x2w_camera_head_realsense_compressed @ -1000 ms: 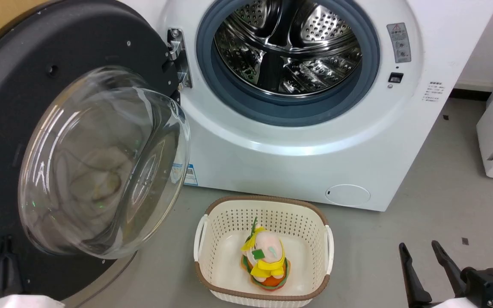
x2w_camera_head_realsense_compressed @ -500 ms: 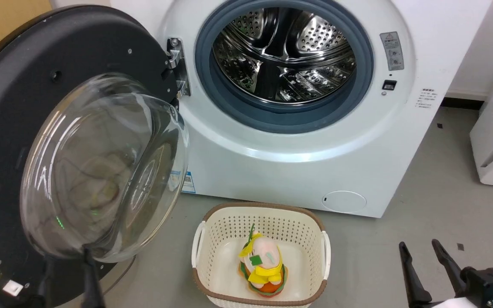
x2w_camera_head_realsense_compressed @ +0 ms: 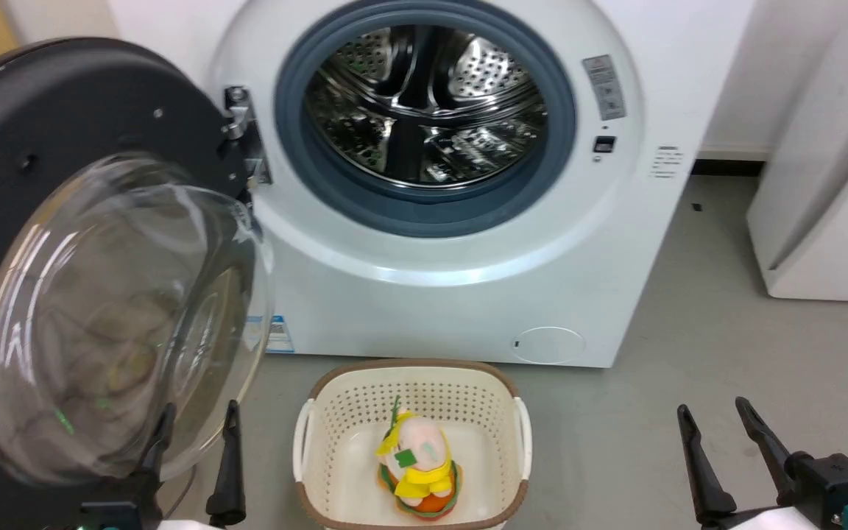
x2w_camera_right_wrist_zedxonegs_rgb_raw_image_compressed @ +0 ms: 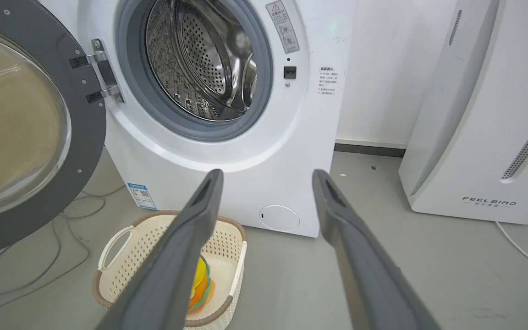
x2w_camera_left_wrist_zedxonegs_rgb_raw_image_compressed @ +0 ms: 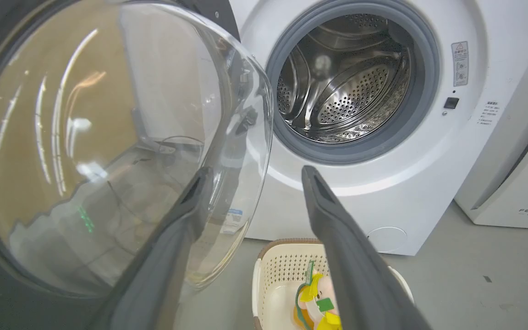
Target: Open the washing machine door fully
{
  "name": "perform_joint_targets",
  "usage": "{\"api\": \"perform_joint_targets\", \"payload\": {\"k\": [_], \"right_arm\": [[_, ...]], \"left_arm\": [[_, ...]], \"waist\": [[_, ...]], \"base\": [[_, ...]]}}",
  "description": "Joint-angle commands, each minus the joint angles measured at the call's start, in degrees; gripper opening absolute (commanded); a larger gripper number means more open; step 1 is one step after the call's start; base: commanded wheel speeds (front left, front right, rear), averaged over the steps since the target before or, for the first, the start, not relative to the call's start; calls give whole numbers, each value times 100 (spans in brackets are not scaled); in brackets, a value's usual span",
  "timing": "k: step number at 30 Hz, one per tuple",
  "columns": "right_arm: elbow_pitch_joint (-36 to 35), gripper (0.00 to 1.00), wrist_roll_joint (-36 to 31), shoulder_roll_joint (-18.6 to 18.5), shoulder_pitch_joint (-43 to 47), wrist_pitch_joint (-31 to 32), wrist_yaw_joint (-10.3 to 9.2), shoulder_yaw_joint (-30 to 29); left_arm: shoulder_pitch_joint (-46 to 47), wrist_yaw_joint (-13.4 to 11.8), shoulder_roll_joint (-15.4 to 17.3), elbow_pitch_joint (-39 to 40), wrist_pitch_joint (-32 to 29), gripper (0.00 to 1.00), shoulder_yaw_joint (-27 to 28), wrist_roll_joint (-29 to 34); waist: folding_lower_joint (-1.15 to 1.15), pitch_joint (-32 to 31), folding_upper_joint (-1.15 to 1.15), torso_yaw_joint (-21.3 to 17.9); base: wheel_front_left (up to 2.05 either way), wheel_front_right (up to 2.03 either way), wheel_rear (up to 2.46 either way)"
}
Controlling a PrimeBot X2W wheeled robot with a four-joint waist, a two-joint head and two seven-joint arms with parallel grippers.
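Far left: large round glossy black washing machine door [x2w_camera_head_realsense_compressed: 63, 96], its bulging clear glass bowl turned towards the head camera, swung well away from the opening. Judged wide open, though whether it has reached its stop cannot be told. Left fingers [x2w_camera_head_realsense_compressed: 230, 423] sit just below the bowl's lower edge, spread wide, gripping nothing. In the left wrist view one finger crosses in front of the glass; contact not resolvable. This placement suits a nudge on the door rather than a grasp. Metal hinge [x2w_camera_head_realsense_compressed: 244, 132] carries the door at the left of the big white front-loading washing machine [x2w_camera_head_realsense_compressed: 468, 294]. The grey-ringed perforated steel drum [x2w_camera_head_realsense_compressed: 424, 110] is fully exposed and looks empty. Cream perforated plastic basket [x2w_camera_head_realsense_compressed: 409, 366] stands on the grey floor [x2w_camera_head_realsense_compressed: 726, 346] before the machine, holding a yellow-and-pink plush toy [x2w_camera_head_realsense_compressed: 417, 464], probably staged for loading. Right fingers [x2w_camera_head_realsense_compressed: 689, 442], low right, are likewise spread and empty, well apart from everything, apparently idle. White FEELBIRD-lettered appliance [x2w_camera_right_wrist_zedxonegs_rgb_raw_image_compressed: 475, 114] at far right, uninvolved.
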State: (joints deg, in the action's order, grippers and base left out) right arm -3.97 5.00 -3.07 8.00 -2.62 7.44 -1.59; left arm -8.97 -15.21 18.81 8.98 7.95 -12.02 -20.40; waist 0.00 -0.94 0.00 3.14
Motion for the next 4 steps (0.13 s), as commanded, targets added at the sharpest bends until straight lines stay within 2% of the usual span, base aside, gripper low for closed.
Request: {"api": "perform_joint_targets", "payload": {"k": [1, 4], "right_arm": [[-60, 100, -49, 19, 41, 28, 5, 4], [-112, 100, -80, 19, 74, 65, 5, 17]], "left_arm": [[143, 53, 19, -92, -51, 100, -41, 16], [226, 103, -5, -268, -50, 100, -91, -23]], "waist": [[0, -13, 0, -136], [0, -17, 0, -295]], "base": [[0, 0, 0], [0, 0, 0]]}}
